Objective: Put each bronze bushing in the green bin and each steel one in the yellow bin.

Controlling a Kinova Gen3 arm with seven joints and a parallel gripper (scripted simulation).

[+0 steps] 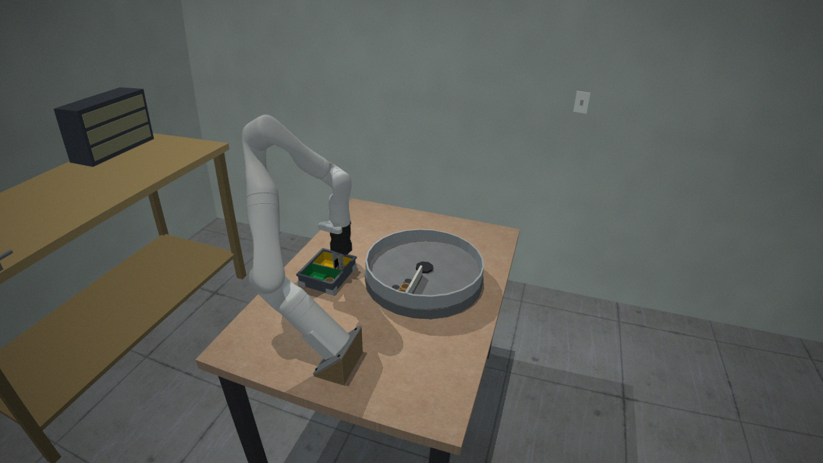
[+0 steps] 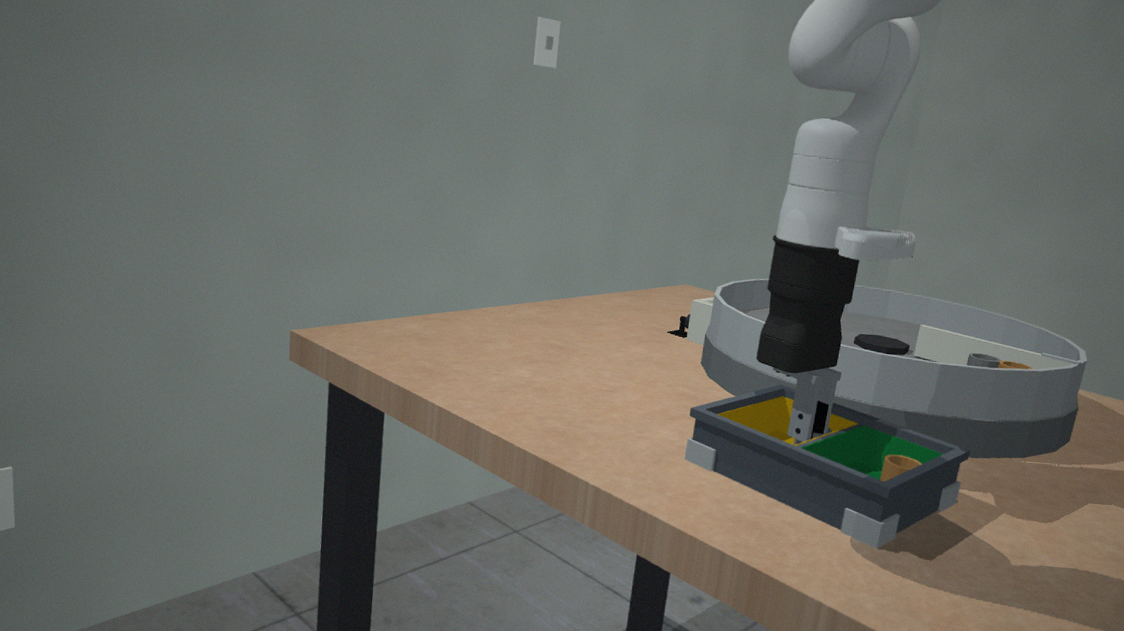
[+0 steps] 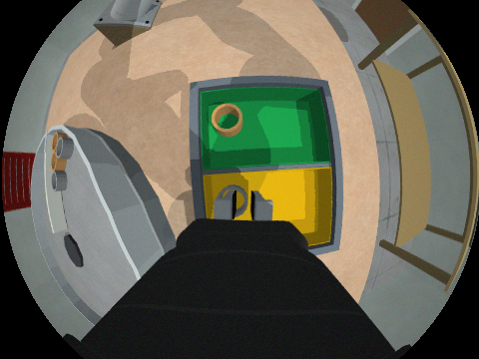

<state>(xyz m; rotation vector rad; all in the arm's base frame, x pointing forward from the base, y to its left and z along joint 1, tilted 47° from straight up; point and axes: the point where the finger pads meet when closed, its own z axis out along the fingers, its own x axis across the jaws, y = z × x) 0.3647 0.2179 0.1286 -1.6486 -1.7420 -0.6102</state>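
Note:
My gripper points down over the yellow bin, its fingers part-way apart with nothing between them. A steel bushing stands on that bin's floor, partly hidden behind one finger. A bronze bushing stands in the green bin. On the turntable, the wrist view shows a bronze bushing, a second bronze one partly hidden, a steel bushing and another steel one, clustered near the rim.
The turntable's high grey wall stands beside the bins. A pale bar runs from near its dark hub toward the wall, beside the bushings. A raised divider separates the two bins.

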